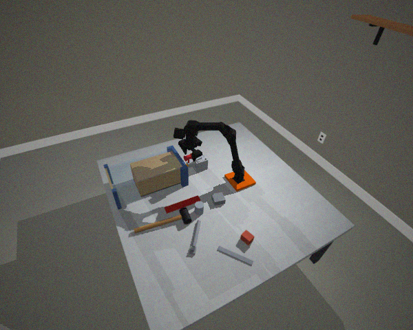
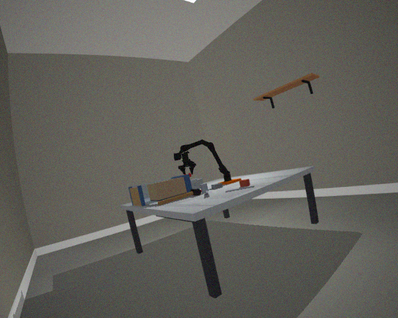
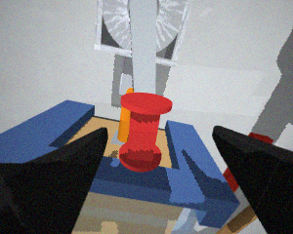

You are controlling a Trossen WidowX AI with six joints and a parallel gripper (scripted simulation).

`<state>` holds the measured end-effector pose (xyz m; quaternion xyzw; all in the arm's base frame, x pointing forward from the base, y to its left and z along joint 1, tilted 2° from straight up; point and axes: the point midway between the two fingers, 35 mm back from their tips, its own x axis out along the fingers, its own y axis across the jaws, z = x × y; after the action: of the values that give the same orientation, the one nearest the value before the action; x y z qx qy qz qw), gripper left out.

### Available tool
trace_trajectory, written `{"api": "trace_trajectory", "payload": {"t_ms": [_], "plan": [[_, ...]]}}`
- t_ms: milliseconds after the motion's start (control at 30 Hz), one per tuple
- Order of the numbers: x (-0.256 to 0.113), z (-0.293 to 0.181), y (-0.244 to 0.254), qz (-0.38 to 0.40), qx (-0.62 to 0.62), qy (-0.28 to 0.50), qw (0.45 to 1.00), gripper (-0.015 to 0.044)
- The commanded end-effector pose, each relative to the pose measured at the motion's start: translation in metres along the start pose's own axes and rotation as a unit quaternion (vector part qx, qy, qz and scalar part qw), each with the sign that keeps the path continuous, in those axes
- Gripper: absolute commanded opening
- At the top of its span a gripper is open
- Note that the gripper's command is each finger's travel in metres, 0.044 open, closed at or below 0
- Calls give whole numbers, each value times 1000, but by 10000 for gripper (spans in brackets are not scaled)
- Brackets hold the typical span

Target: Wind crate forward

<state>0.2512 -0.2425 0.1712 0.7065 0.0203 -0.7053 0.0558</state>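
My gripper (image 1: 191, 150) (image 2: 188, 172) (image 3: 159, 131) is open above the winch side of the rack mouth. The handle's red grip (image 1: 188, 158) (image 2: 190, 175) (image 3: 146, 132) stands upright between the spread fingers, not clamped. Its grey crank arm (image 3: 144, 54) runs over the winch (image 1: 202, 163) (image 2: 196, 183), hiding the key and hole. The tan crate (image 1: 157, 177) (image 2: 168, 189) (image 3: 95, 210) looks flat in the clear-panelled cubby. Its front is at or very near the blue mouth frame (image 1: 184, 175) (image 2: 188, 183) (image 3: 205, 166); contact cannot be told. An orange strap (image 3: 123, 124) shows behind the grip.
Beside the cubby lie a red bar (image 1: 182, 205) and a mallet (image 1: 158, 224). A grey cylinder (image 1: 199, 207), a grey block (image 1: 218, 198), a wrench (image 1: 195, 236), a flat grey bar (image 1: 235, 256) and a red cube (image 1: 246, 237) are farther along the bench.
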Motion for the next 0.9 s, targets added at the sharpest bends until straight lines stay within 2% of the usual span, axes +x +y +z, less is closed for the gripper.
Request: {"api": "trace_trajectory", "payload": {"t_ms": [0, 167, 433, 600, 867], "plan": [[-26, 0, -1, 2, 1, 2, 1000, 440], [-31, 1, -2, 4, 1, 4, 1000, 440], [-91, 27, -32, 62, 0, 54, 997, 440], [-96, 28, -30, 68, -2, 60, 996, 440], [-94, 111, 23, 71, -3, 56, 996, 440]]}}
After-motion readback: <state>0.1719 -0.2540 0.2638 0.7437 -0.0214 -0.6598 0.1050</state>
